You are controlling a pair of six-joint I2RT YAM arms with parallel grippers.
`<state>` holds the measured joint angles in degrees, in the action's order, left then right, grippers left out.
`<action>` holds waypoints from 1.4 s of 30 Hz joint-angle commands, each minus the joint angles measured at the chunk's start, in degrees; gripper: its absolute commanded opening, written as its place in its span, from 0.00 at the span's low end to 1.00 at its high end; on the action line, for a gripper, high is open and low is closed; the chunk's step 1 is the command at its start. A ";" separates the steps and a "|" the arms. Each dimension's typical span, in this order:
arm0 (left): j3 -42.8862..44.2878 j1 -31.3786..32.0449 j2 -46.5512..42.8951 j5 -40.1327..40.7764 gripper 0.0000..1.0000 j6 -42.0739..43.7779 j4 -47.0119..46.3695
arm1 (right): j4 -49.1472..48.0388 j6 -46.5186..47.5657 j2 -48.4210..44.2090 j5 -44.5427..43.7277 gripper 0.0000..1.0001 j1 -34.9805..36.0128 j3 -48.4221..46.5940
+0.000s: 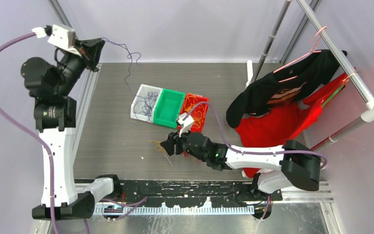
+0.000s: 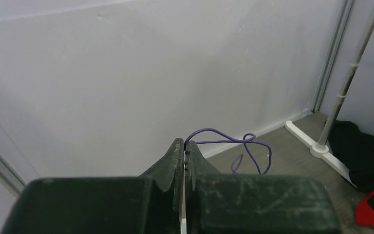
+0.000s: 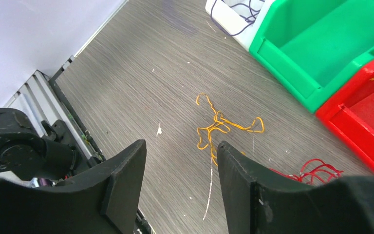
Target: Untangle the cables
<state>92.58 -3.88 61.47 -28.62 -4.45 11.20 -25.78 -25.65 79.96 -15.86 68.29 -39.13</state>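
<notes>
My left gripper [image 1: 99, 47] is raised at the far left, shut on a thin purple cable [image 1: 128, 61] that hangs down toward the table; the left wrist view shows the cable [image 2: 233, 141] looping out of the closed tips [image 2: 184, 144]. My right gripper [image 1: 167, 145] is open and empty, low over the table. A loose orange-yellow cable [image 3: 220, 124] lies just ahead of its fingers [image 3: 231, 161]; it also shows in the top view [image 1: 158, 145]. A red cable [image 3: 316, 170] lies to the right of it.
Three bins stand mid-table: a white one [image 1: 139, 102] holding purple strands, a green one [image 1: 169, 108], and a red one [image 1: 203, 100] holding orange strands. Black and red garments [image 1: 277, 105] hang on a rack [image 1: 341, 53] at the right.
</notes>
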 commanded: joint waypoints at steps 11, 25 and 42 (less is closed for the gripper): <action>-5.64 1.01 9.00 -1.00 0.00 4.09 -7.11 | 12.86 1.21 -12.35 -4.70 0.61 0.22 -2.09; -7.96 1.24 14.36 -0.26 0.00 7.48 -10.21 | 26.72 -3.26 -14.61 0.48 0.58 0.26 -4.46; -4.18 3.26 11.74 0.55 0.00 6.47 -13.38 | 30.26 -3.12 -16.78 -0.71 0.55 0.26 -4.41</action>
<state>85.38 -1.26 75.88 -28.71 1.85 3.77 5.63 -28.42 64.97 -15.59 68.29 -40.97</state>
